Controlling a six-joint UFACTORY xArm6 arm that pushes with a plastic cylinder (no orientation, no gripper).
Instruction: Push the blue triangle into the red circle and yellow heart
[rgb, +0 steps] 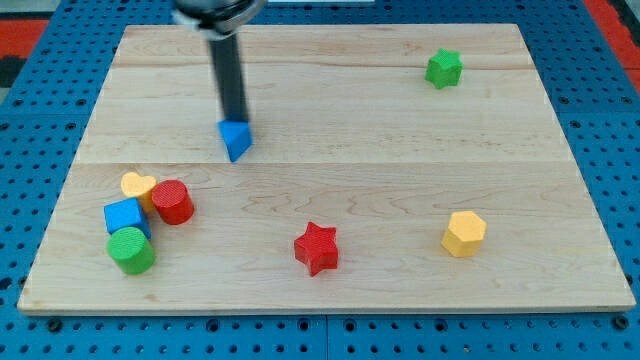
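Blue, and sitting in the upper-left middle of the wooden board (330, 180), the blue triangle (236, 139) is the piece to be moved; its sharp corner points toward the view's bottom, so its long axis runs roughly top to bottom, with the flat edge uppermost. My tip (236, 121) meets that flat top edge, touching it or very nearly so, though the exact contact is hard to judge where the dark rod overlaps the block. The arm carries no fingers at all, only this rod, so nothing is held; the block is merely nudged from behind. The step in hand appears to be the push itself, with the triangle well apart from its goal. That goal lies toward the view's lower left: the red circle (172, 201) touching the yellow heart (137, 186), with a blue cube (125, 217) and a green cylinder (132, 250) packed just below them. The next move calls for a push down and leftward, probably with the tip shifted slightly to the triangle's right so the block does not slip off sideways.
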